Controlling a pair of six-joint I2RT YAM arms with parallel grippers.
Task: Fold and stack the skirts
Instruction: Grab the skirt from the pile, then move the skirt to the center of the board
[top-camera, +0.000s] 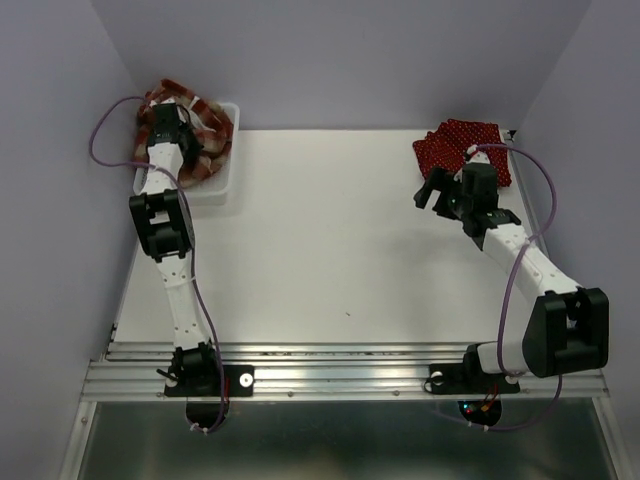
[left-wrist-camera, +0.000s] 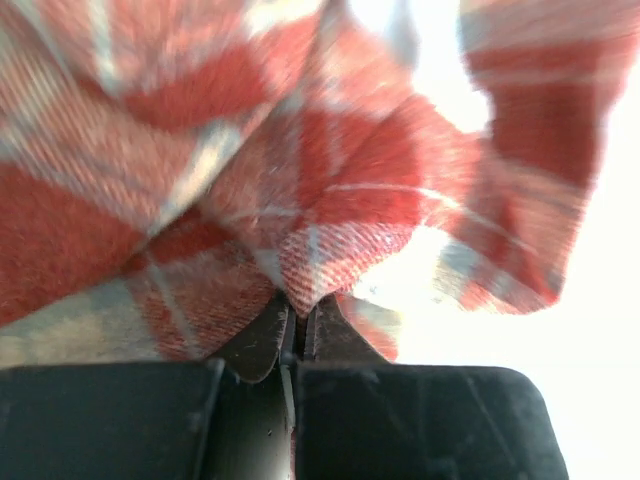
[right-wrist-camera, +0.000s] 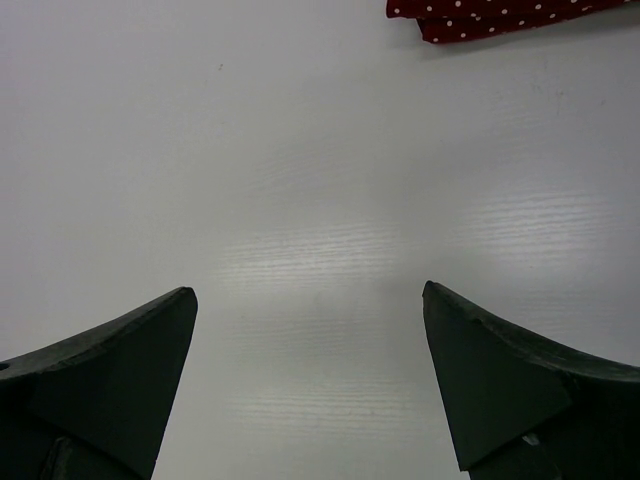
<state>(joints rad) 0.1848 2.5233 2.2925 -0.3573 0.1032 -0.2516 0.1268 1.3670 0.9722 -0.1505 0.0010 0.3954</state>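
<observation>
A red-and-cream plaid skirt (top-camera: 205, 125) lies bunched in the white basket (top-camera: 222, 185) at the far left. My left gripper (top-camera: 166, 112) reaches down into it; in the left wrist view the left gripper (left-wrist-camera: 298, 305) is shut on a fold of the plaid skirt (left-wrist-camera: 330, 190). A dark red polka-dot skirt (top-camera: 462, 145) lies folded at the far right of the table. My right gripper (top-camera: 432, 190) hovers just in front of it, open. In the right wrist view the right gripper (right-wrist-camera: 310, 300) has only bare table between its fingers, and the polka-dot skirt (right-wrist-camera: 490, 18) shows at the top edge.
The white table (top-camera: 330, 240) stretches between the two arms. Lilac walls close in at the back and both sides. A metal rail (top-camera: 340, 365) carrying the arm bases runs along the near edge.
</observation>
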